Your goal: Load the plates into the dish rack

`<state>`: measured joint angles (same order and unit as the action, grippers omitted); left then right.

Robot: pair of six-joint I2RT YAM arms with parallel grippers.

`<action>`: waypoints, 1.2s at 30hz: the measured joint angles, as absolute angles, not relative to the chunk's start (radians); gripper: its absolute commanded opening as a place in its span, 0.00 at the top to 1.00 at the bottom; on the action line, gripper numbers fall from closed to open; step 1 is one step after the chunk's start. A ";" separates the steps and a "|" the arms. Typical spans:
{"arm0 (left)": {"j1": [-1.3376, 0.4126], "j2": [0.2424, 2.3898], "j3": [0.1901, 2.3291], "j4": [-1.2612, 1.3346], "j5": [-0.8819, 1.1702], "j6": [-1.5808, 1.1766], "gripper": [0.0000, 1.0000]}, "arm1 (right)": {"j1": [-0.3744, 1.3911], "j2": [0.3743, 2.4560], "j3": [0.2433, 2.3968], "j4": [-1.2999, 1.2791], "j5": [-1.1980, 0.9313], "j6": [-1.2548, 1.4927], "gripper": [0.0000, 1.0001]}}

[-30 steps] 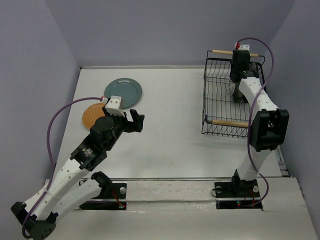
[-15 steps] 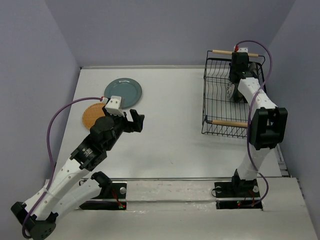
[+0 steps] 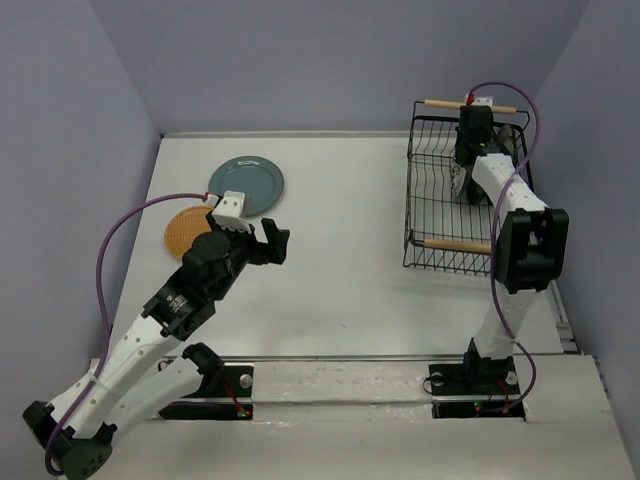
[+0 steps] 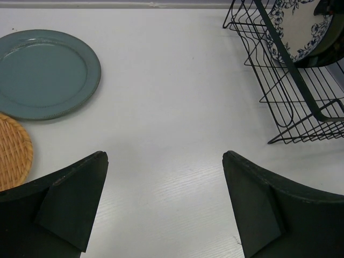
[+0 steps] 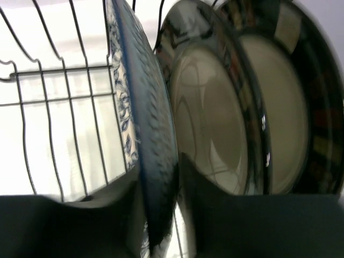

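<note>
My right gripper [image 3: 465, 160] reaches down into the black wire dish rack [image 3: 440, 205] at the back right. In the right wrist view its fingers are opening on either side of the rim of the white plate with blue flowers [image 5: 145, 134], which stands upright between divider wires. Two cream plates with dark rims [image 5: 209, 123] [image 5: 285, 107] stand upright behind it. My left gripper [image 3: 272, 240] is open and empty above bare table. The teal plate [image 3: 246, 186] and the orange-tan plate [image 3: 185, 228] lie flat at the back left, beyond and left of it.
The rack's two wooden rod handles [image 3: 460, 245] [image 3: 445, 103] cross its near and far ends. The rack [image 4: 301, 102] with the flowered plate [image 4: 295, 32] shows at the upper right of the left wrist view. Grey walls enclose the table on three sides.
My right wrist has moved slightly lower into the rack with the flowered plate. The left arm has barely moved.
</note>
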<state>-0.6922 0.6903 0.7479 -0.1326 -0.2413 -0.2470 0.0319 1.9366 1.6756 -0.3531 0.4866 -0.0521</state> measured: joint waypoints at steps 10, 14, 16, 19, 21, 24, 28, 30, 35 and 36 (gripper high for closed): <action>-0.689 0.697 0.748 -0.133 -0.241 -0.246 0.01 | 0.026 1.941 1.706 -0.307 0.500 -0.023 0.24; -0.682 0.699 0.748 -0.133 -0.240 -0.246 0.01 | 0.026 1.935 1.707 -0.306 0.480 -0.017 0.21; -0.678 0.699 0.748 -0.132 -0.240 -0.246 0.01 | 0.026 1.925 1.707 -0.307 0.463 -0.014 0.19; -0.672 0.701 0.748 -0.132 -0.239 -0.246 0.01 | 0.025 1.892 1.707 -0.308 0.425 0.005 0.18; -0.669 0.706 0.748 -0.132 -0.238 -0.247 0.01 | 0.026 1.860 1.706 -0.313 0.387 0.028 0.18; -0.659 0.712 0.747 -0.131 -0.236 -0.247 0.01 | 0.036 1.789 1.706 -0.315 0.330 0.065 0.19; -0.635 0.722 0.746 -0.124 -0.235 -0.253 0.01 | 0.099 1.696 1.704 -0.313 0.279 0.109 0.28; -0.611 0.739 0.746 -0.119 -0.235 -0.262 0.01 | 0.165 1.661 1.704 -0.311 0.239 0.133 0.34; -0.507 0.776 0.746 -0.124 -0.236 -0.307 0.02 | 0.395 1.671 1.711 -0.289 0.107 0.226 0.47; -0.476 0.776 0.746 -0.125 -0.236 -0.319 0.02 | 0.442 1.692 1.712 -0.274 0.061 0.254 0.50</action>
<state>-0.4759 0.7757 0.7460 -0.1249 -0.2363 -0.3187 0.4419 1.6917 1.7119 -0.2741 0.0608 0.2539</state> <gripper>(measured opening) 0.984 0.565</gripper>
